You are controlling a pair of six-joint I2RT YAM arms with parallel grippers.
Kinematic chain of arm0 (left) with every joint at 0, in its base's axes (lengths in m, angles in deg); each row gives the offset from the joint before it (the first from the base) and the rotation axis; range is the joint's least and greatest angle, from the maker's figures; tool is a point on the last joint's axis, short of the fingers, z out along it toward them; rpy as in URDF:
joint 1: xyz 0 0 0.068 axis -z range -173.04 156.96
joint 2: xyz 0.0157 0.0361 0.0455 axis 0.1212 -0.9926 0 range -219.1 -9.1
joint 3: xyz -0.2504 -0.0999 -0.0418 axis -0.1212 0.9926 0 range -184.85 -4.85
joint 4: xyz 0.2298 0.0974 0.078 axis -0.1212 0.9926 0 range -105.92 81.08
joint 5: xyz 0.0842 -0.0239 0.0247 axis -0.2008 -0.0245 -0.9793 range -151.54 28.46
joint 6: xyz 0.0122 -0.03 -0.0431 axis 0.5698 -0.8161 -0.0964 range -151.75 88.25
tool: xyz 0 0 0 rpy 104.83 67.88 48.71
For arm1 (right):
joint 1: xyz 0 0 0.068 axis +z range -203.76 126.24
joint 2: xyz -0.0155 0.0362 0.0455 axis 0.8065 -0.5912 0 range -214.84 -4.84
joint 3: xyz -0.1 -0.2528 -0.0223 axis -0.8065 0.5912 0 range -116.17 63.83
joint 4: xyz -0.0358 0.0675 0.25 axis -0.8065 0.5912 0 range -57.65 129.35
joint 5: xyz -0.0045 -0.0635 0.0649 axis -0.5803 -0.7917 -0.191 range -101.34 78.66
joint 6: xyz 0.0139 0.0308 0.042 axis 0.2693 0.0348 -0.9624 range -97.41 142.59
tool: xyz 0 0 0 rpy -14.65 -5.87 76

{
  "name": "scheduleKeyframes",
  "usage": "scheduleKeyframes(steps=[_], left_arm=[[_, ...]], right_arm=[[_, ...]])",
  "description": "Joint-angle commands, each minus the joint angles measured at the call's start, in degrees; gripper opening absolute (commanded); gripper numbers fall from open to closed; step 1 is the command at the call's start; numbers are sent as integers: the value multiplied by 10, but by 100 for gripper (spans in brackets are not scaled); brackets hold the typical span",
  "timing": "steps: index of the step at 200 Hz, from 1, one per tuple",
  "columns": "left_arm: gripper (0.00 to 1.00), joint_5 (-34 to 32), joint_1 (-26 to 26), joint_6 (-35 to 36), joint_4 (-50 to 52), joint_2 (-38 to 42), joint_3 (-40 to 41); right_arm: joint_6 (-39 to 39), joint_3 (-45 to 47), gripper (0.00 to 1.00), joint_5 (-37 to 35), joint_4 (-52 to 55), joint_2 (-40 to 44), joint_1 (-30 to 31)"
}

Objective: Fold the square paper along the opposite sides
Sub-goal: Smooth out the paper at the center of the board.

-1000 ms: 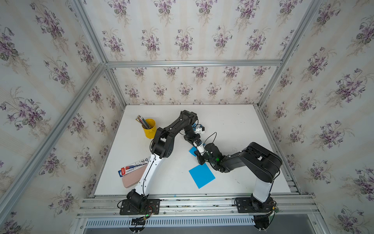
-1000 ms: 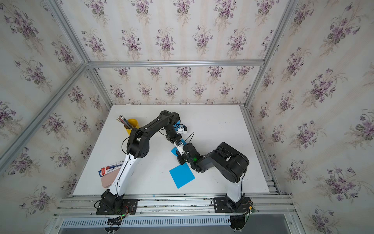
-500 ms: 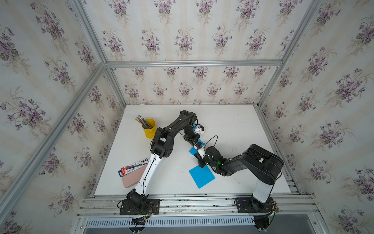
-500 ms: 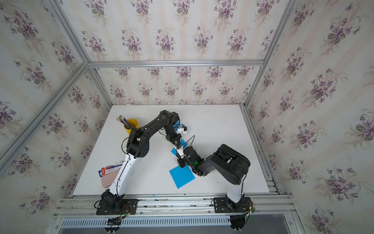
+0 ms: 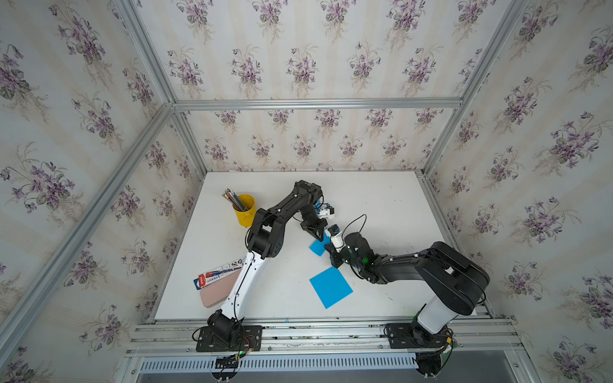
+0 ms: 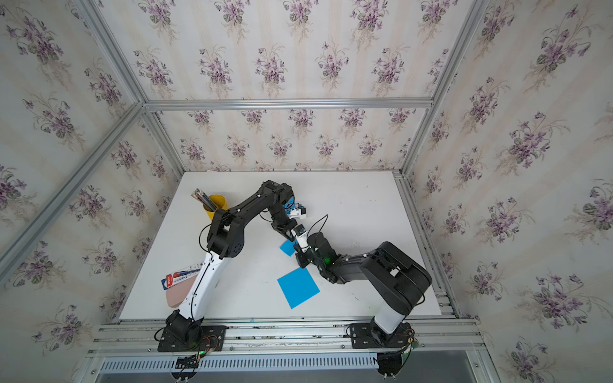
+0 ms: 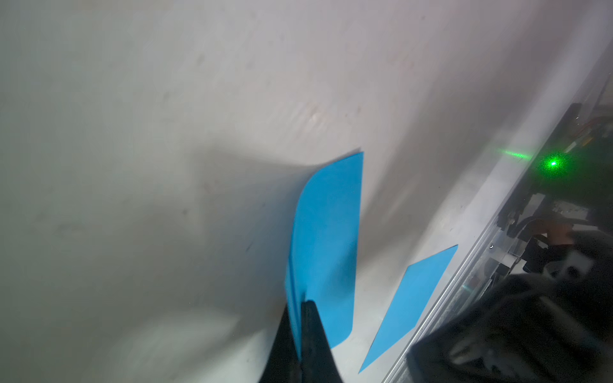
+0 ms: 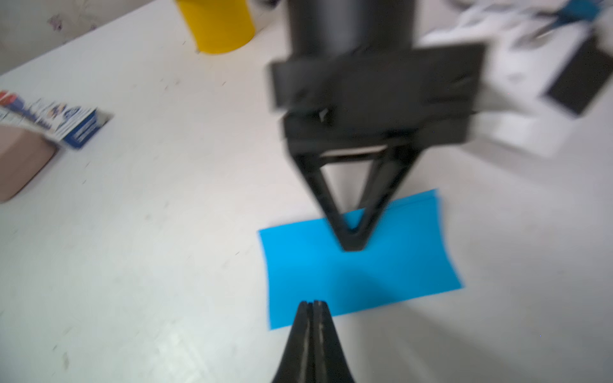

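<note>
Lying nearest the front rail in both top views is 1 flat blue sheet (image 5: 330, 287), square and untouched by either arm. Off to the left at about the same depth sit a pink case (image 5: 215, 293) and, overlapping its far edge, a printed packet (image 5: 220, 273) with red and blue markings.

Beyond the flat sheet, near the middle of the white table (image 5: 381, 199), lies the folded blue paper (image 5: 317, 247), doubled over into a rectangle; the left wrist view shows 2 layers at its edge and a curved, slightly lifted flap. The right gripper (image 8: 313, 303) is clenched with nothing between its fingertips, and its tip sits at the near edge of the folded blue paper. Whether it presses on the paper cannot be told from the blurred right wrist view.

On the far side of that paper, the left gripper (image 7: 303, 303) is pinched onto it, with blue showing on both sides of its fingers.

Farther back and to the left stands a yellow cup (image 5: 244, 210) holding pencils (image 5: 232, 199), well apart from both sheets.
</note>
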Motion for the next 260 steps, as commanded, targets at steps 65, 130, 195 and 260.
scheduleKeyframes(steps=[65,130,195,260], left_arm=[[0,-51,8,-50,-28,1,8],[0,-61,8,-50,-23,2,-1],[0,-61,9,-65,-31,0,-1],[0,-23,15,-150,-87,19,5]], right_arm=[[-51,-83,0,6,-16,-115,-55],[-82,-91,0,-16,14,-157,-60],[-87,-32,0,-40,20,-91,-114],[-64,-28,0,-35,-12,-22,-115]])
